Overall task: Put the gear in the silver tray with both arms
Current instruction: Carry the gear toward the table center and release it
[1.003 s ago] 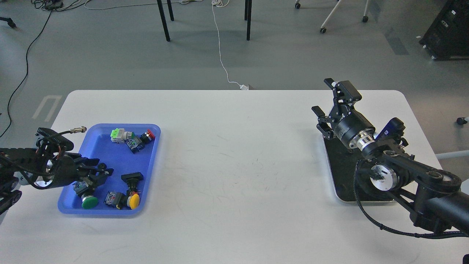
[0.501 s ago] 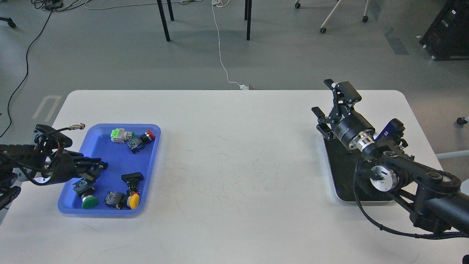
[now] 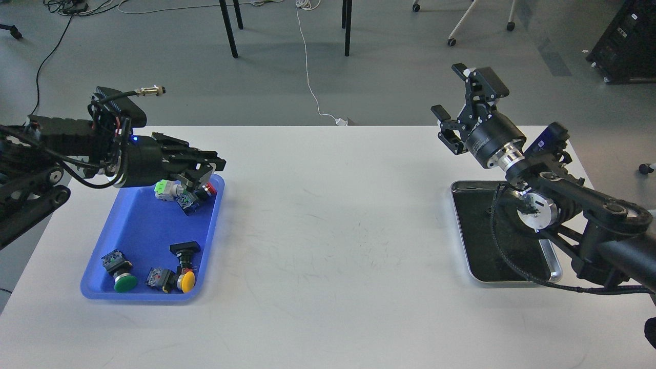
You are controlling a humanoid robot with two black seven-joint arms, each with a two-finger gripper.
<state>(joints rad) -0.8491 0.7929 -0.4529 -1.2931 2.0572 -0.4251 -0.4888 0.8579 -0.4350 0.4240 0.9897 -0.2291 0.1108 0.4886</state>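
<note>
The silver tray [image 3: 555, 266] lies on the right of the white table, its dark inside bare where it shows. My right arm crosses above it. My right gripper [image 3: 447, 91] is raised beyond the tray's far end, its fingers spread wide with nothing between them. My left gripper [image 3: 215, 170] hovers over the far right corner of a blue tray [image 3: 138, 225], fingers a little apart and empty. The blue tray holds several push-button parts: a green-capped one [image 3: 122, 279], a yellow-capped one [image 3: 185, 279], a black one [image 3: 184, 249] and a cluster [image 3: 184, 193] under my left gripper.
The white table [image 3: 333, 230] lies between the two trays. Past its far edge are grey floor, black table legs [image 3: 228, 28] and a white cable [image 3: 307, 61]. A black case [image 3: 628, 41] stands at the far right.
My left gripper has left the green-capped button, risen and moved to the blue tray's far right corner. My right gripper has lifted higher, uncovering the silver tray's far end.
</note>
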